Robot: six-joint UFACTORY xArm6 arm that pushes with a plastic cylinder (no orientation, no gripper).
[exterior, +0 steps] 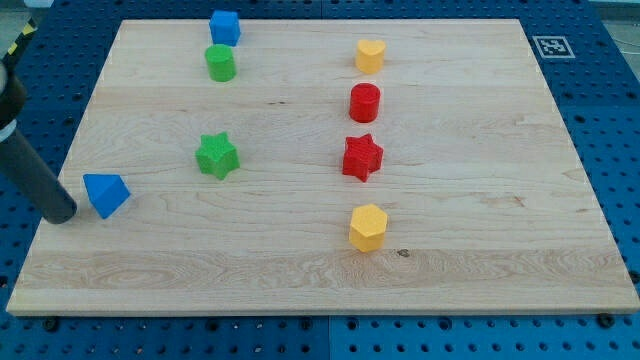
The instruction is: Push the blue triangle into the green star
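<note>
The blue triangle (105, 193) lies near the board's left edge, below mid-height. The green star (216, 156) lies to its right and a little higher, well apart from it. My tip (64, 214) is the lower end of the dark rod that comes in from the view's upper left. It rests on the board just left of the blue triangle, close to it or touching it; I cannot tell which.
A blue cube (225, 27) and a green cylinder (220, 63) sit at the top left. A yellow block (370, 56), a red cylinder (365, 102), a red star (362, 157) and a yellow hexagonal block (367, 227) form a column right of centre. The wooden board (480, 200) lies on a blue pegboard table.
</note>
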